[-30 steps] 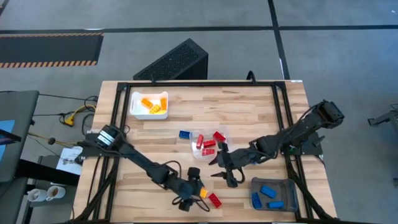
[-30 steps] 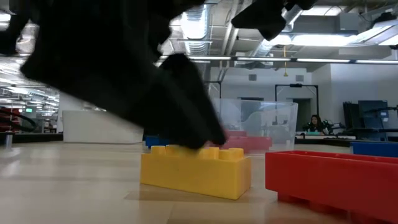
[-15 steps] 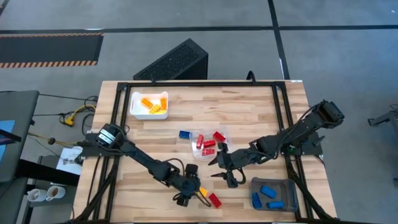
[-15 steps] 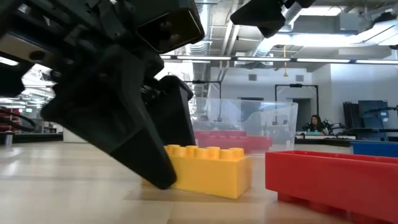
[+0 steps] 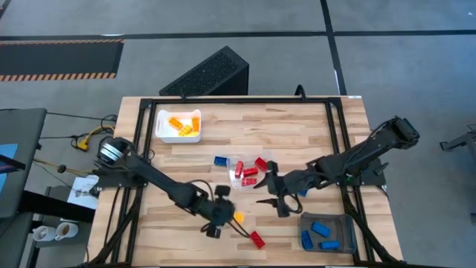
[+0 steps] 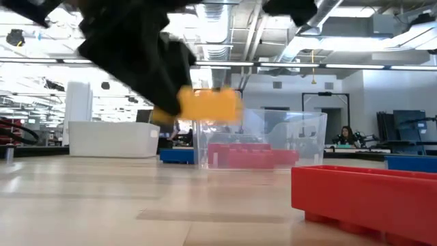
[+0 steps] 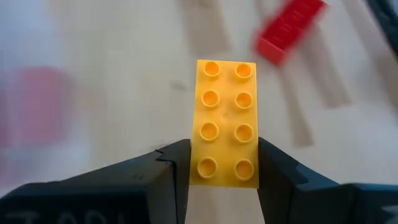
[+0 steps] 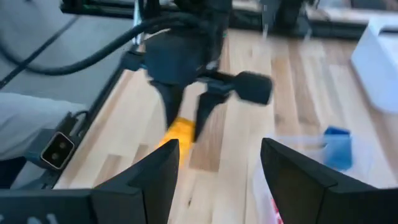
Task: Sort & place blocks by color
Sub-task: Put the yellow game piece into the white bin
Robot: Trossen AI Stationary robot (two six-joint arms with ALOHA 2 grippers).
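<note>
Gripping a yellow block by its long sides, the left gripper is holding it clear of the bench, its jaws closed onto the block about a third of the way along so that most of the studded top is sticking out ahead of them. In the low view the block is hanging in the air, blurred, with the arm above it cut off by the frame's top edge. A red block is lying on the bench just beyond the left jaws; only part of it is showing in the low view. The right gripper is moving beside a clear tub with red blocks in it, its jaws standing apart with nothing between them. A blue block is lying just beside that tub. A white tray of yellow blocks is sitting well away from both jaws, and a grey tray of blue blocks is resting near the right jaws.
</note>
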